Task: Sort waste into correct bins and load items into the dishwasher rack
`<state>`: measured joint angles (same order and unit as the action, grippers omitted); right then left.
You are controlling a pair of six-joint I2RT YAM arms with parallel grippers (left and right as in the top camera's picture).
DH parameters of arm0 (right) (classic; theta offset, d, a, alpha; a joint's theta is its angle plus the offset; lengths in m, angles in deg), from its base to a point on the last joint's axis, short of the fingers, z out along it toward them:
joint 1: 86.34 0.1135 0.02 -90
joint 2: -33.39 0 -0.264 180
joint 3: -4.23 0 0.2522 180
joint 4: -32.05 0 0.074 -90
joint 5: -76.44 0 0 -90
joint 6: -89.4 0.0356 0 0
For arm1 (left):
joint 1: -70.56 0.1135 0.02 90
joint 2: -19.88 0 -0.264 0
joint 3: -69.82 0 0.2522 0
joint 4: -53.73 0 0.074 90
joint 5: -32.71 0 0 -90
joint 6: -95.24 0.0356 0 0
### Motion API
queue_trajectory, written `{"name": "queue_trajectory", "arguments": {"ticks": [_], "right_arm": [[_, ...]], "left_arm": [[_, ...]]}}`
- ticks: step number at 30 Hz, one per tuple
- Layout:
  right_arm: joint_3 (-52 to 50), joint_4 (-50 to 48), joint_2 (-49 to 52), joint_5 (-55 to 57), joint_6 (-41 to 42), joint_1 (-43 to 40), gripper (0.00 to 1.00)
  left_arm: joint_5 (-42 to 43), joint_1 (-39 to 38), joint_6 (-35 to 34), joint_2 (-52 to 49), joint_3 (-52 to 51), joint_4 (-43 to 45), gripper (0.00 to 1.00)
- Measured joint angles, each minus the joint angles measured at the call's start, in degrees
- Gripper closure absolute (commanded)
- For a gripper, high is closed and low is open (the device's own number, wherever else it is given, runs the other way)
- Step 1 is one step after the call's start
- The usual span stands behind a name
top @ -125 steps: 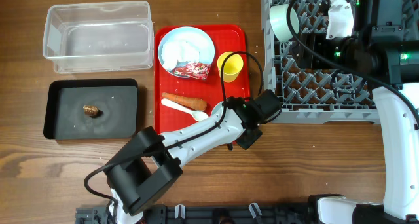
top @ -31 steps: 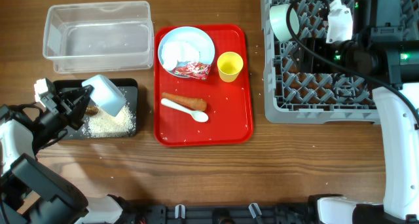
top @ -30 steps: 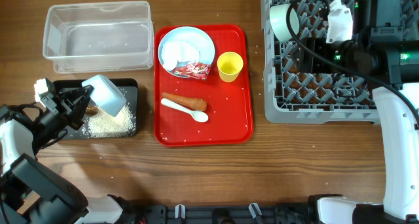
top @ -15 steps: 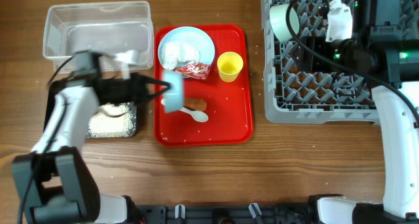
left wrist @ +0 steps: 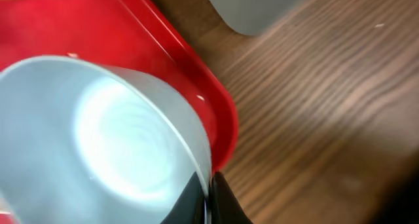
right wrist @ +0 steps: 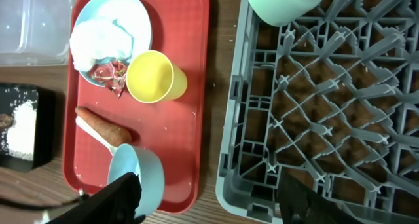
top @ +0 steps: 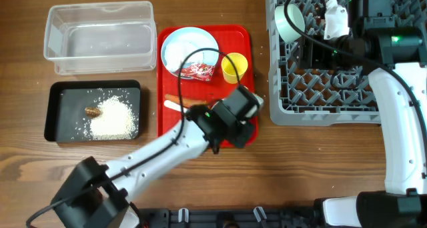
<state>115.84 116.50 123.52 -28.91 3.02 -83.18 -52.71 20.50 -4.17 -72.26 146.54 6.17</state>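
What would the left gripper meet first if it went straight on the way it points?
Most likely the red tray's edge, or the table just past it: the left gripper, shut on the bowl, points mostly down. Its height is unclear.

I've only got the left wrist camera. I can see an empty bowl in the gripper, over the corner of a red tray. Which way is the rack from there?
Observer: The dishwasher rack stands just beyond the red tray, on the right arm's side. The left gripper and the held bowl are over the tray corner nearest it.
Operator: Is anything loaded in it?
Observer: One other bowl, in the rack's far corner on the tray's side.
Operator: And where is the rice?
Observer: The rice is heaped in the black tray, right beside the brown scrap.
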Motion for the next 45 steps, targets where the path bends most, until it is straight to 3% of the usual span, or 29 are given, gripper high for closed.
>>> {"name": "queue_trajectory", "arguments": {"ticks": [1, 2, 3, 5, 7, 15, 21, 29, 38, 45], "right_arm": [[0.00, 0.00, 0.00, 0.00, -0.02, 0.00, 0.29], [0.00, 0.00, 0.00, 0.00, 0.00, 0.00, 0.29], [0.00, 0.00, 0.00, 0.00, -0.02, 0.00, 0.29], [0.00, 0.00, 0.00, 0.00, -0.02, 0.00, 0.29], [0.00, 0.00, 0.00, 0.00, -0.02, 0.00, 0.29], [0.00, 0.00, 0.00, -0.31, -0.22, 0.00, 0.21], [0.00, -0.35, 0.92, -1.70, -0.22, 3.54, 0.23], [-8.72, -6.27, 9.49, -2.43, -0.17, 14.56, 0.35], [-27.63, -24.92, 11.28, -2.64, 3.02, 16.48, 0.54], [-34.32, -32.68, 11.26, -2.69, 4.07, 16.55, 0.71]], "left_arm": [[-3.56, -1.44, 0.00, -0.04, 0.00, 0.61, 0.96], [-5.22, -1.95, 0.00, -0.11, 0.00, 0.83, 0.89], [-6.78, -2.12, 0.00, -0.39, 0.00, 0.96, 0.67], [-8.79, -2.10, -0.09, -1.64, 0.00, 1.49, 0.41], [-9.94, -2.12, -0.85, -2.93, 0.00, 2.45, 0.28], [-10.75, -0.68, -5.22, -0.48, 0.00, 2.58, 0.21], [-12.50, 13.18, -19.06, 17.75, 0.98, -3.56, 0.18], [-13.55, 29.07, -25.94, 20.76, 1.29, -9.81, 0.10], [-13.53, 30.97, -26.77, 15.93, 1.29, -9.92, 0.09], [-13.53, 30.97, -26.91, 15.21, 1.29, -9.90, 0.09]]}}
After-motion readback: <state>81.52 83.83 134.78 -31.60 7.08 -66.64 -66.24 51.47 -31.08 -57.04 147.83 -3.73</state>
